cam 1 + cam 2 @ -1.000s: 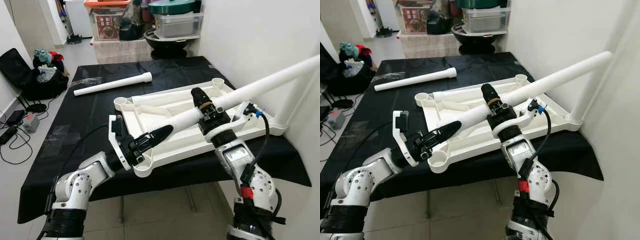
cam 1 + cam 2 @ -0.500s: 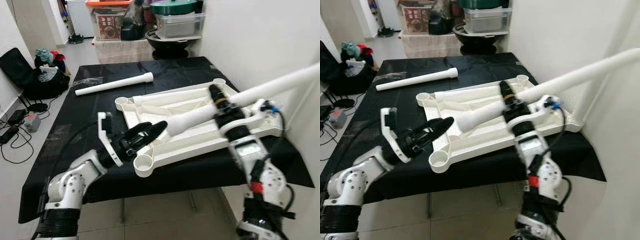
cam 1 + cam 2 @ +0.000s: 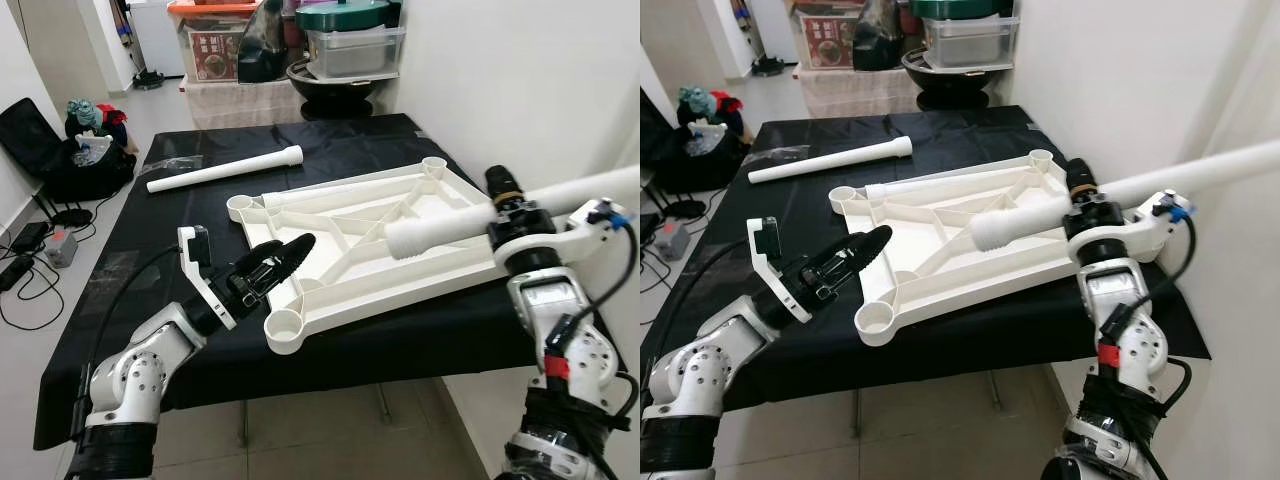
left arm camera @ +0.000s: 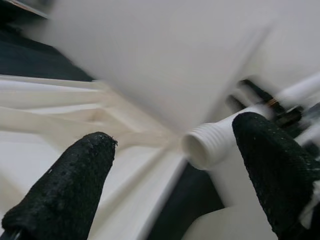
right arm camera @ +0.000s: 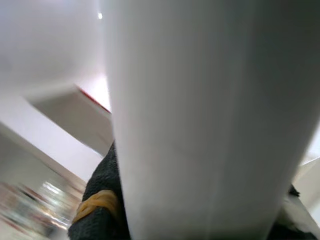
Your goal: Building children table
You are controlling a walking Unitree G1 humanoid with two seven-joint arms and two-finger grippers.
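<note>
Swinging out to the robot's right, the long white table leg (image 3: pixel 470 214) has left the middle of the tabletop panel (image 3: pixel 370 235); its ribbed, threaded end now hangs over the panel's right half, while half a second ago it reached toward the left gripper. The right gripper (image 3: pixel 505 200) is clamped around that leg, black fingers pinching the tube partway along, and the rest of the leg runs off past the right edge of view along the white wall. In the right wrist view the tube (image 5: pixel 200 120) sits pressed right against a black finger wearing a yellow band.

The left gripper (image 3: pixel 278 262) has pulled back from the leg and hovers over the panel's near-left edge, just above the round corner socket (image 3: pixel 283 325). Its fingers (image 4: pixel 65 187) stand spread apart with nothing between them, and beyond them the leg's open end (image 4: pixel 207 145) shows.

The panel lies upside down on the black-covered table (image 3: pixel 180 230). A second white leg (image 3: pixel 225 168) lies loose on the cloth at the far left, well apart from the panel.
</note>
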